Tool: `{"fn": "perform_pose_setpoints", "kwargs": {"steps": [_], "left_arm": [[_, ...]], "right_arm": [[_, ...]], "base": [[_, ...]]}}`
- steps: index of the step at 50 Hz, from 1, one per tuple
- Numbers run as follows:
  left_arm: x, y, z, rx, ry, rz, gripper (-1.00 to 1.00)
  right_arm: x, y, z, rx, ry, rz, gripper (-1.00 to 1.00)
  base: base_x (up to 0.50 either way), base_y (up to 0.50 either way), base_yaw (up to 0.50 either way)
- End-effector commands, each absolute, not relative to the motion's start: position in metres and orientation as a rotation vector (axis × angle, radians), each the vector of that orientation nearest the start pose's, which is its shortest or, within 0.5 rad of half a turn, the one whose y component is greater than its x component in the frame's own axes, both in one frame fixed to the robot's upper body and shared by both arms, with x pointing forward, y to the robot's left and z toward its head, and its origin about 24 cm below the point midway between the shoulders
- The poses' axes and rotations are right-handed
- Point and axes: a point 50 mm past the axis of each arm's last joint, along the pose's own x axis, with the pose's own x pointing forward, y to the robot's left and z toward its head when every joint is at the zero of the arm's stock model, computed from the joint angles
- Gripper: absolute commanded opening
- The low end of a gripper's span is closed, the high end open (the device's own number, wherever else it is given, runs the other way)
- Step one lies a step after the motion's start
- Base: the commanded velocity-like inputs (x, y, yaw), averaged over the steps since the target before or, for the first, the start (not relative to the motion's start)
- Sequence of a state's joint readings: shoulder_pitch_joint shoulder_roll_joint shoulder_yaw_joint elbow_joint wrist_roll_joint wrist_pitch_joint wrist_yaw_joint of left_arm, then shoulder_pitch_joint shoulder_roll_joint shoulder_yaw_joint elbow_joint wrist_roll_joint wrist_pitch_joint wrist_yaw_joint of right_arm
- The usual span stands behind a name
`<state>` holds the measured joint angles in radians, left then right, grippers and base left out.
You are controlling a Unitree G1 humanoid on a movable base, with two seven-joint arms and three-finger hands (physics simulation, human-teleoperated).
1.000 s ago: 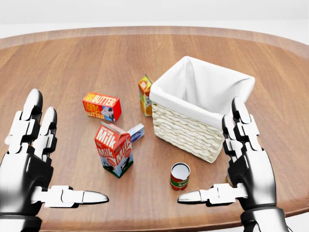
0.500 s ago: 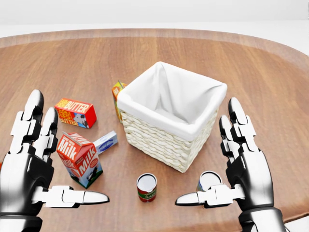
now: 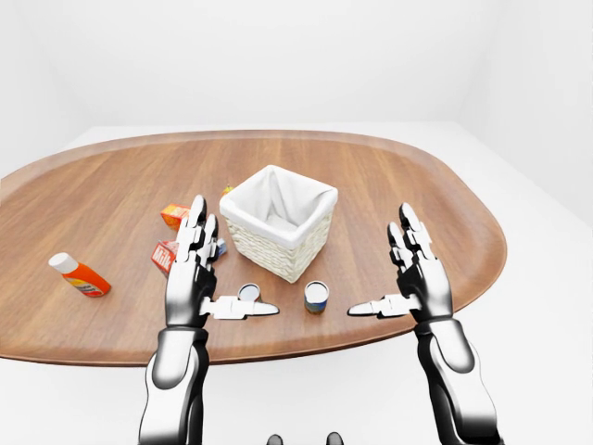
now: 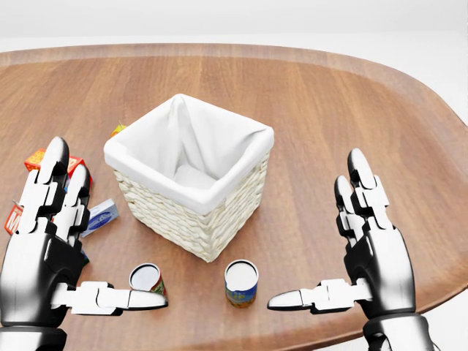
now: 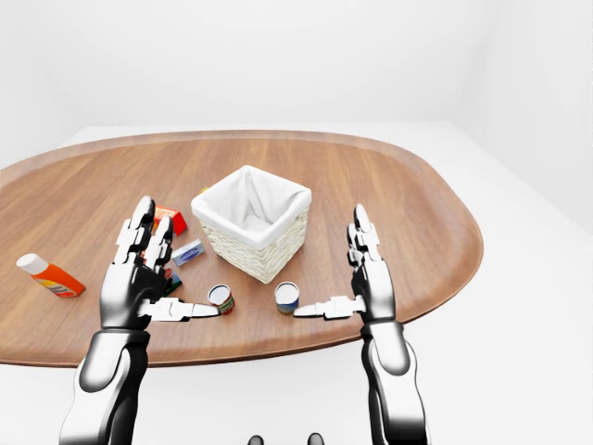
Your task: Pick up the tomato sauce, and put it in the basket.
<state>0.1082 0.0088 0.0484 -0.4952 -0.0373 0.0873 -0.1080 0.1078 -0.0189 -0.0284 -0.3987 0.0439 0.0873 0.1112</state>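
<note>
Wooden tabletop (image 4: 329, 95) holds the basket (image 4: 191, 219), still empty. Two cans stand below it in the head view; the red one (image 4: 146, 278), likely the tomato sauce, sits by the left hand (image 4: 55, 252). Both it and the right hand (image 4: 365, 256) are spread, holding nothing; no grasp yet.

A broad oval wooden table (image 3: 111, 199) with a warm brown grain and a thin rounded edge spreads beneath and beyond both hands, reaching far out to the left of the left hand and past the right hand to the right. Below the wrists lies a plain white floor (image 3: 547, 352). Beyond the fingertips, white walls (image 3: 278, 56) rise, evenly and softly lit.
</note>
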Motion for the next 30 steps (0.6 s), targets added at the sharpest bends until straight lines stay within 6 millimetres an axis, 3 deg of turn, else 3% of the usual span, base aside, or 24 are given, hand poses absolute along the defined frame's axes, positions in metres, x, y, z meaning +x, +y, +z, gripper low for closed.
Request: {"fn": "perform_pose_setpoints", "kwargs": {"steps": [1,8,18,30], "left_arm": [[0.2214,0.1631,0.1219,0.013,-0.299,-0.039,1.00],[0.2212,0.1631,0.1220,0.013,-0.300,-0.039,1.00],[0.2227,0.1634,0.1199,0.014,-0.290,-0.038,1.00],[0.2233,0.1642,0.1199,0.014,-0.290,-0.034,1.00]], "right_arm": [[0.2307,-0.1586,0.1000,0.002,-0.203,0.040,1.00],[0.2252,-0.1582,0.1054,0.032,-0.229,0.064,1.00],[0.2314,-0.1611,0.1017,0.015,-0.211,0.040,1.00],[0.2305,-0.1616,0.1039,0.022,-0.221,0.042,1.00]], "base": [[0.00,0.00,0.00],[0.03,0.00,0.00],[0.48,0.00,0.00],[0.00,0.00,0.00]]}}
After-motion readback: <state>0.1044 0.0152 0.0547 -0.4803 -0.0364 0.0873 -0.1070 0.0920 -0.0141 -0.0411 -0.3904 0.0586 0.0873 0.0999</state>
